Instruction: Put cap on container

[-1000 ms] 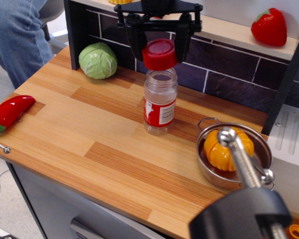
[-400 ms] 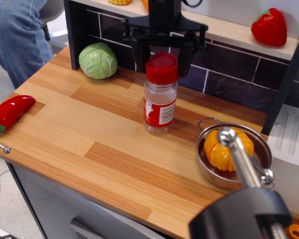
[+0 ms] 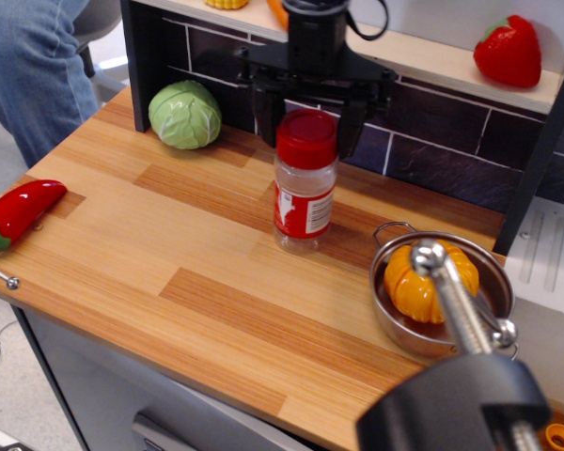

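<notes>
Standing upright near the middle of the wooden desk (image 3: pixel 216 282): the container (image 3: pixel 304 202), clear plastic with a red and white label round its middle. Cap (image 3: pixel 306 138), red, sits on the container's neck, level, covering the mouth.

Hand (image 3: pixel 307 117), black, poised over the cap with its two fingers (image 3: pixel 268 111) closed on it, one to each side of the cap, gripping it.

Other items on the desk: green cabbage (image 3: pixel 184 114) at the back left, near the dark tiled wall; red chili pepper (image 3: pixel 17 212) at the left edge; steel pot (image 3: pixel 439 293) with wire handles to the right front of the container, holding an orange pumpkin (image 3: pixel 430 282).

On the shelf above the tiles, far right: a red strawberry (image 3: pixel 508 50).

Foreground right: a blurred dark clamp with a metal rod (image 3: pixel 456 305), partly covering the pot.
</notes>
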`<action>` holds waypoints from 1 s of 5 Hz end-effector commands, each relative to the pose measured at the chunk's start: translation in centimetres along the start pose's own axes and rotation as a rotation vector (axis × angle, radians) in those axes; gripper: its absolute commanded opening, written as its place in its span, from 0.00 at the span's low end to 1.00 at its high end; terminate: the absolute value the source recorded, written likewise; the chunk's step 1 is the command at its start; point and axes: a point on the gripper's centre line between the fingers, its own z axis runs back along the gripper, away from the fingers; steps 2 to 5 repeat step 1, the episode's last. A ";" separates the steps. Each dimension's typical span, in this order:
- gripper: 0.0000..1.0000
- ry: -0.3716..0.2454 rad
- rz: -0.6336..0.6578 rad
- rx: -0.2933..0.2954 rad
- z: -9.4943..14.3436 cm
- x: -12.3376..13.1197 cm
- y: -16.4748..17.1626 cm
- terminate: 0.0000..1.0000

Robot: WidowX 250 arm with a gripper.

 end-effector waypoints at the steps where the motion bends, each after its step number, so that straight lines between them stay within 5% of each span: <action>1: 1.00 -0.048 0.010 0.021 0.2 0.0 0.2 1.00; 5: 1.00 -0.048 0.010 0.021 0.2 0.0 0.2 1.00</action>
